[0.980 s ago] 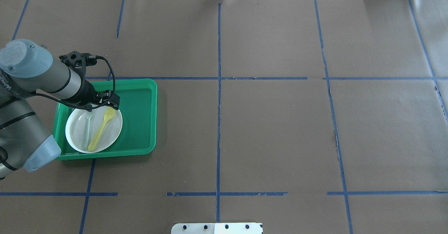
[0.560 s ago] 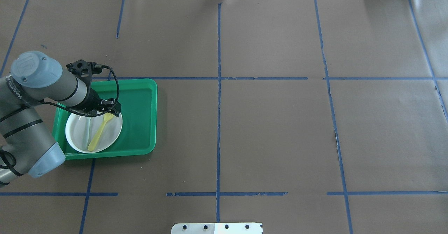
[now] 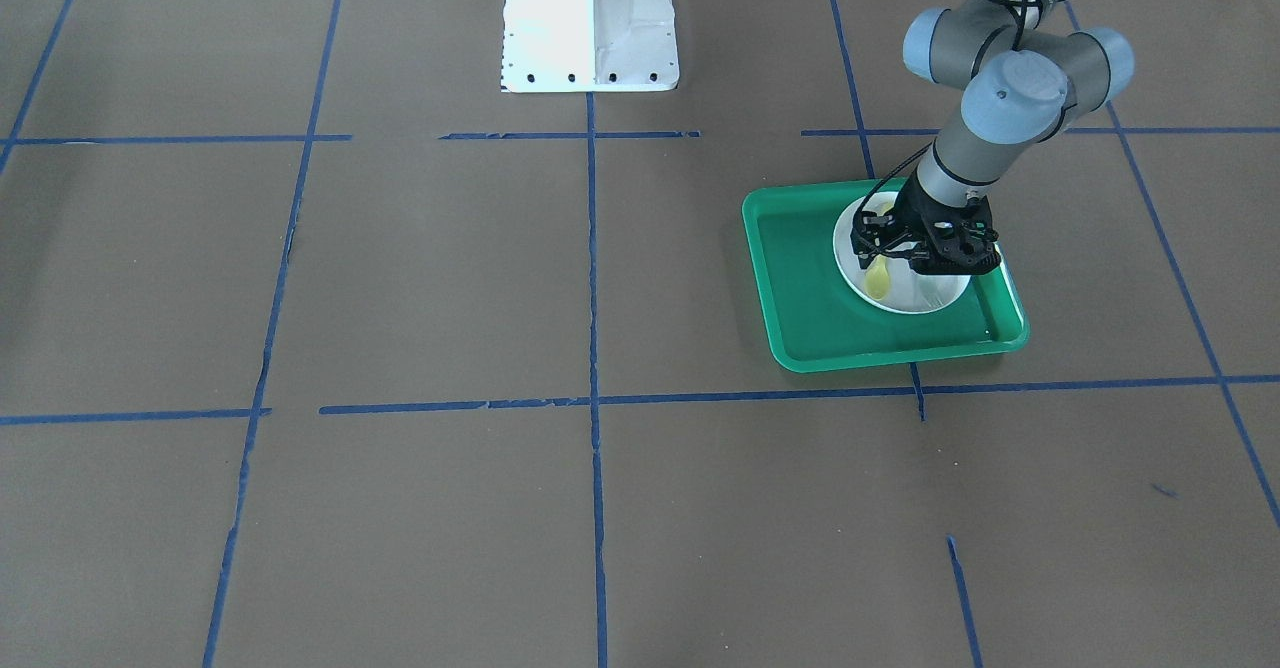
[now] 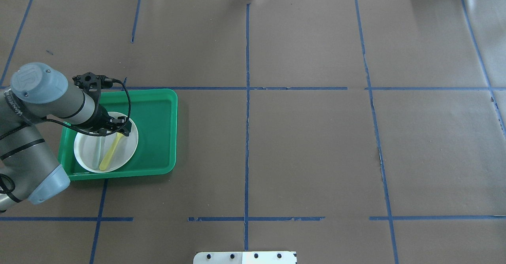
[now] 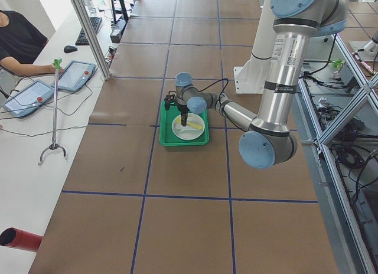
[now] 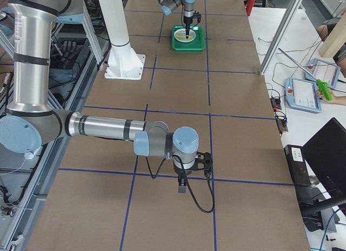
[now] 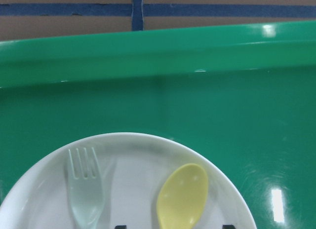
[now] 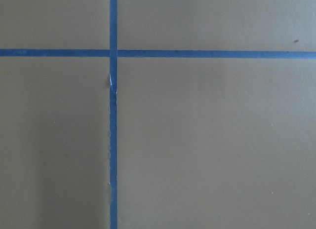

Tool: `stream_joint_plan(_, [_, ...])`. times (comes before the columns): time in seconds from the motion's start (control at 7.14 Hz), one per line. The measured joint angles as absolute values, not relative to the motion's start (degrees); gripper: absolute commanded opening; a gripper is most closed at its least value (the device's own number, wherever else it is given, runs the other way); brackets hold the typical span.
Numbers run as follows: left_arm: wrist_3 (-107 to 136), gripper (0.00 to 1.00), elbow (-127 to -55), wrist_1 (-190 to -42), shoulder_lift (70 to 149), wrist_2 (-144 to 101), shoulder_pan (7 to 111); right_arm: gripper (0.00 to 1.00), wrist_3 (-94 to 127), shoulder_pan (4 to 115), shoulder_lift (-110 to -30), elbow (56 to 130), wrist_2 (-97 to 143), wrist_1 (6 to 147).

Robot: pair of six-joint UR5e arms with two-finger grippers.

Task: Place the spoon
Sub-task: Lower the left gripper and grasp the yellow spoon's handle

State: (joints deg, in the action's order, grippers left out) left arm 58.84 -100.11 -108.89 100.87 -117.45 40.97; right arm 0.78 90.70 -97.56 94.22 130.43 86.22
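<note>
At the overhead view's left, the pale green fork (image 4: 97, 153) is lying on the white plate (image 4: 83, 147) in the green tray (image 4: 158, 137), with the yellow spoon (image 4: 110, 153) just right of it. My left pincer (image 4: 121, 131) is hanging partly open astride the spoon's bowl, gripping nothing. My right pincer (image 6: 182, 187) is hovering over brown paper, and I cannot tell its opening

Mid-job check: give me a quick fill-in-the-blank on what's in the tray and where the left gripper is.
1. The spoon and fork both lie on the white ____.
2. The plate sits in a ____ tray.
3. The left gripper hangs over the spoon's ____ end, leaving the handle in view.

Missing words: plate; green; bowl
</note>
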Motion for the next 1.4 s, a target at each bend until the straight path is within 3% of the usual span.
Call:
stream_joint_plan(0.84, [58.46,0.67,-99.1,-108.96,100.8,-117.74,40.24,1.0,0.77,90.7,-97.56,94.22,130.43,86.22])
stream_joint_plan(1.12, [58.45,0.56,-99.11,-108.91,100.81,-117.77,40.13,1.0,0.77,90.7,-97.56,94.22,130.43,86.22])
stream_joint_plan(1.4, [58.45,0.32,-99.1,-108.9,100.8,-117.79,40.03,1.0,0.77,90.7,-97.56,94.22,130.43,86.22])
